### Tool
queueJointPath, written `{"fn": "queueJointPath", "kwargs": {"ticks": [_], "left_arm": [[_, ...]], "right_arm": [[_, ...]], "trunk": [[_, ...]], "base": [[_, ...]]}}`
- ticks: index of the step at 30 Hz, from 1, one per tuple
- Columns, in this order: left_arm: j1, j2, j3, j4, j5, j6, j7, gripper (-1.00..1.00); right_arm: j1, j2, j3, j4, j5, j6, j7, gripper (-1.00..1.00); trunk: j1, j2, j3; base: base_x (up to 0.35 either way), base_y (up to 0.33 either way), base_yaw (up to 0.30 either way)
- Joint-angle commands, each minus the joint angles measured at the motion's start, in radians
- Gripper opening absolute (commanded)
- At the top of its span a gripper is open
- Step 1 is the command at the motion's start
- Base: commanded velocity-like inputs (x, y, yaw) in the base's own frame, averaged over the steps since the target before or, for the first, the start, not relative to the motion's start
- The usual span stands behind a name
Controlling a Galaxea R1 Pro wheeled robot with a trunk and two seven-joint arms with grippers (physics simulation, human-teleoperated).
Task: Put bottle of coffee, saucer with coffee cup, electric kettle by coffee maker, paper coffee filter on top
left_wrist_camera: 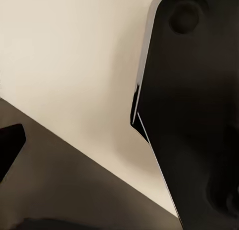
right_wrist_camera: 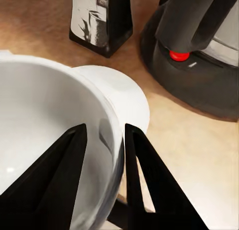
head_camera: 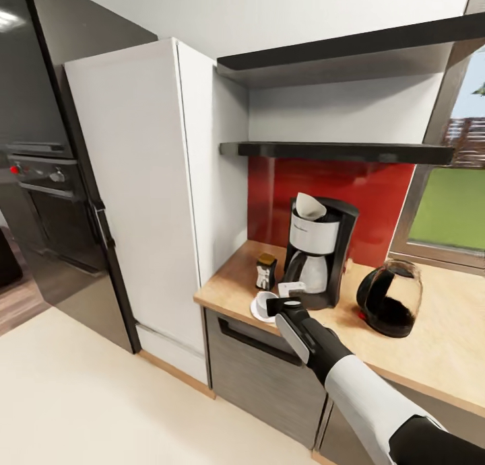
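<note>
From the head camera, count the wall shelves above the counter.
2: upper kitchen shelf near the ceiling, lower shelf just above the coffee maker. Only the upper one runs out of frame.

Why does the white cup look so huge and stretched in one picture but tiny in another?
In the right wrist view the camera sits right at the coffee cup, so its rim balloons and bends around the fingers; in the head view, from farther off, the cup looks small, with soft shadows on the kitchen countertop.
</note>
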Motion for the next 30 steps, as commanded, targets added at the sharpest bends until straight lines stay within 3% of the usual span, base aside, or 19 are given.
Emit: {"fn": "queueJointPath", "kwargs": {"ticks": [1,8,23,30], "left_arm": [[0.001,0.001,-0.009,-0.003,0.007,0.0,0.006,1.0],[0.001,0.0,-0.009,-0.003,0.006,-0.001,0.006,1.0],[0.001,0.004,-0.009,-0.003,0.006,0.003,0.006,1.0],[0.001,0.0,-0.009,-0.004,0.007,0.001,0.006,1.0]], "right_arm": [[-0.001,0.0,0.004,-0.001,-0.01,0.001,-0.006,-1.0],[-0.001,0.0,0.006,-0.001,-0.01,0.001,-0.006,-1.0],[-0.001,-0.003,0.005,0.017,-0.006,0.001,-0.006,-1.0],[-0.001,0.0,0.006,0.069,-0.009,0.001,-0.006,-1.0]], "trunk": [[0.001,-0.002,-0.002],[0.001,-0.002,-0.002],[0.001,-0.002,-0.002],[0.001,-0.002,-0.002]], "base": [[0.296,0.156,-0.231],[0.124,0.075,-0.17],[0.021,0.009,-0.007],[0.122,0.09,0.0]]}}
